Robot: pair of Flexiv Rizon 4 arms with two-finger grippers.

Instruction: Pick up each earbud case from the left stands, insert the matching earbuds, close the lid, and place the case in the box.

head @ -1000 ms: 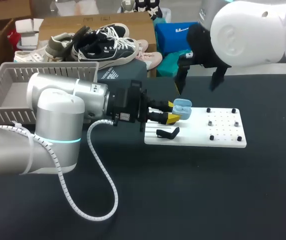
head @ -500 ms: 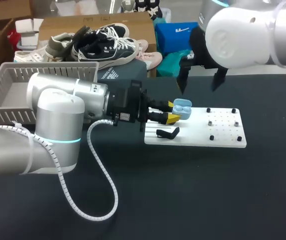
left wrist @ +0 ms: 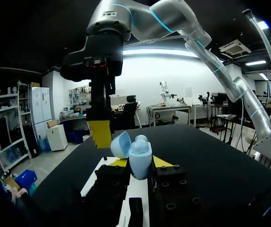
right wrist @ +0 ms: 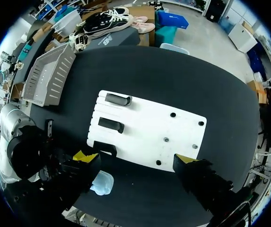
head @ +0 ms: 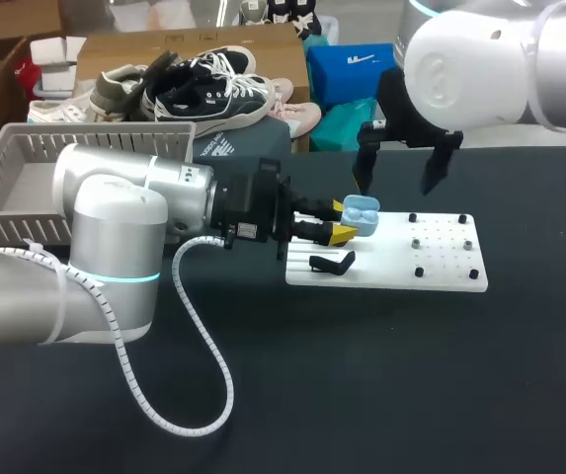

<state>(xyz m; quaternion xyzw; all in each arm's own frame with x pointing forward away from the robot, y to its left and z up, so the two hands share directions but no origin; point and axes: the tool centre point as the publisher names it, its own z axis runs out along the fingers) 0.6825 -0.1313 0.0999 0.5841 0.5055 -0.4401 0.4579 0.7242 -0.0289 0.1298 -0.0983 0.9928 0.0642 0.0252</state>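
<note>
Earbud case, pale blue, lid swung open, pinched from two sides between the yellow tips of the left hand, over the left end of the white board. Left arm reaching in level from the left side, fingers pointing toward the board. From the left wrist: case upright between the tips, lid leaning back to one side, contents not clear enough to tell.

Right hand hanging above the board's back edge, fingers spread wide and pointing down, gripping nothing, apart from the case. From the right wrist: both yellow tips well apart, board lying under them, black stands in a row at the end nearest the left arm, small dark pegs dotted over the other end.

Grey basket at the back left of the dark worktop, behind the left arm.
</note>
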